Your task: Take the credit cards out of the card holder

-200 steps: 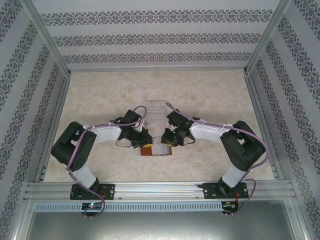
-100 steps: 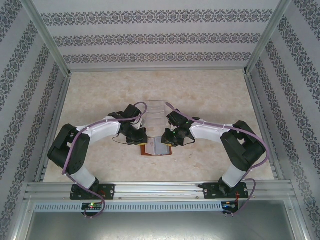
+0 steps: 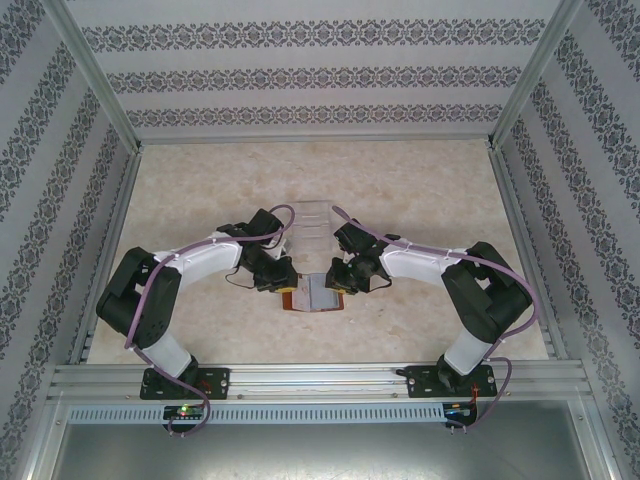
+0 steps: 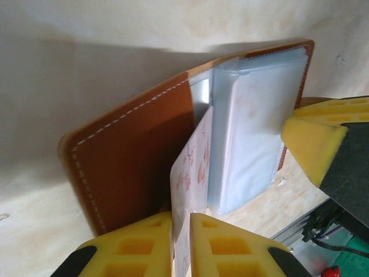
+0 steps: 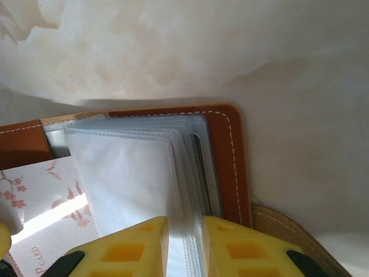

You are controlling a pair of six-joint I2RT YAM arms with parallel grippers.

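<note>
Card partly out: the floral-print card (image 4: 190, 167) sits loose between the slightly open jaws of my left gripper (image 4: 181, 222). Its far end is tucked in the card holder (image 4: 132, 144), which lies open on the table (image 3: 430, 190) between both arms. My right gripper (image 5: 184, 225) is clamped narrow on the clear sleeves (image 5: 127, 173), pinning them. Best way, I reckon: pull straight along the pocket, low and slow, right side holding firm so the sleeves don't lift.
</note>
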